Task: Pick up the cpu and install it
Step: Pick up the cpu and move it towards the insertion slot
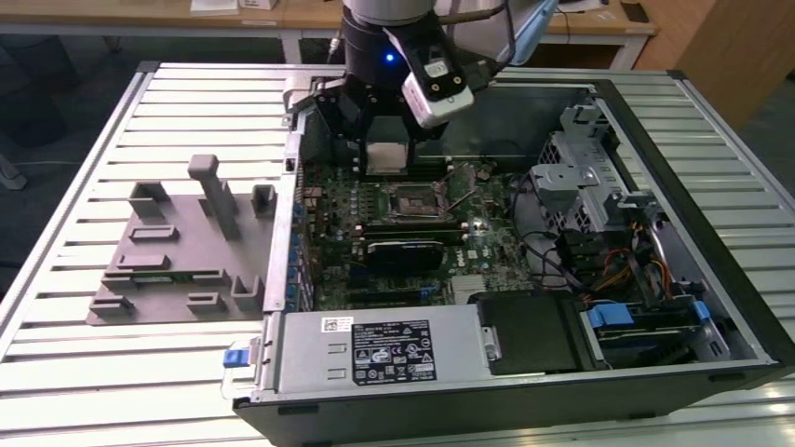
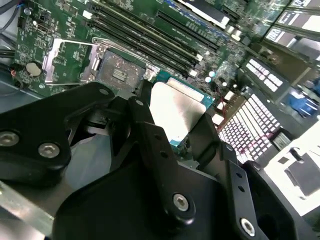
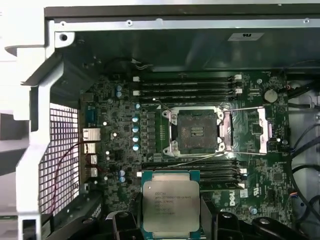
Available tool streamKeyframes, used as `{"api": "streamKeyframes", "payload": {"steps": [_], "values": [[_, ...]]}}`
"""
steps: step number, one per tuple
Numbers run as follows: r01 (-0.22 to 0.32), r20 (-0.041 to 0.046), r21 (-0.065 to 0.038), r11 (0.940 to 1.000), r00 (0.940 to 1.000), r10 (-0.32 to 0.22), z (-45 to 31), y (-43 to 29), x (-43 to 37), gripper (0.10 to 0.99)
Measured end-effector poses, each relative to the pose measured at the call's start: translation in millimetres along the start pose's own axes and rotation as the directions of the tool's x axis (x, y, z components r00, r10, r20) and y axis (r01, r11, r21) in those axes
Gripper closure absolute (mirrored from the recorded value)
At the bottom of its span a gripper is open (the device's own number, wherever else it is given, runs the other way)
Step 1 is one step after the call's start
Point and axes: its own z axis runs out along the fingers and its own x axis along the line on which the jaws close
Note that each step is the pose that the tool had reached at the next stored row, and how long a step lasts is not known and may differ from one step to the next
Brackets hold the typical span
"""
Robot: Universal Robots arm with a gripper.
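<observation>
The cpu (image 3: 171, 202), a small square chip with a silver-grey metal top on a green edge, hangs in my gripper (image 3: 171, 216), which is shut on its two opposite sides. In the exterior view the cpu (image 1: 385, 156) and gripper (image 1: 385, 158) hover above the back of the motherboard (image 1: 497, 237), inside the open computer case. The empty socket (image 3: 197, 131) lies a short way off from the chip, its metal load frame (image 3: 260, 131) swung open to one side. In the second wrist view the cpu (image 2: 176, 107) sits between black fingers (image 2: 145, 120), with the socket (image 2: 117, 72) beyond.
Memory slots (image 3: 187, 86) run on both sides of the socket. A black block (image 1: 404, 250) sits nearer the case front, with the power supply (image 1: 379, 349) beside it. Drive cage (image 1: 584, 177) and cables (image 1: 621, 270) fill the exterior view's right. A grey fixture (image 1: 174, 251) lies outside, left.
</observation>
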Motion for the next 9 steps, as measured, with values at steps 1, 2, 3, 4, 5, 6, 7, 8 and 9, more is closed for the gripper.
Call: {"api": "streamKeyframes", "payload": {"steps": [1, 2, 3, 4, 5, 6, 7, 8, 9], "values": [[0.000, 0.0001, 0.000, 1.0000, 1.0000, 0.000, 1.9, 0.4, -1.4, 0.541], [0.000, 0.0000, 0.000, 1.0000, 1.0000, 0.000, 3.7, 0.9, -3.1, 0.541], [0.000, 0.0000, 0.000, 1.0000, 1.0000, 0.000, 5.5, 1.5, -5.0, 0.541], [0.000, 0.0000, 0.000, 1.0000, 1.0000, 0.000, 7.6, 2.3, -7.3, 0.541], [0.000, 0.0001, 0.000, 1.0000, 1.0000, 0.000, 9.5, 3.1, -9.5, 0.541], [0.000, 0.0000, 0.000, 1.0000, 1.0000, 0.000, 11.3, 3.9, -12.0, 0.541], [0.000, 0.0001, 0.000, 1.0000, 1.0000, 0.000, 13.1, 4.7, -14.4, 0.541], [0.000, 0.0000, 0.000, 1.0000, 1.0000, 0.000, 14.8, 5.5, -16.9, 0.541], [0.000, -0.0001, 0.000, 1.0000, 1.0000, 0.000, 16.6, 6.5, -19.0, 0.541]]}}
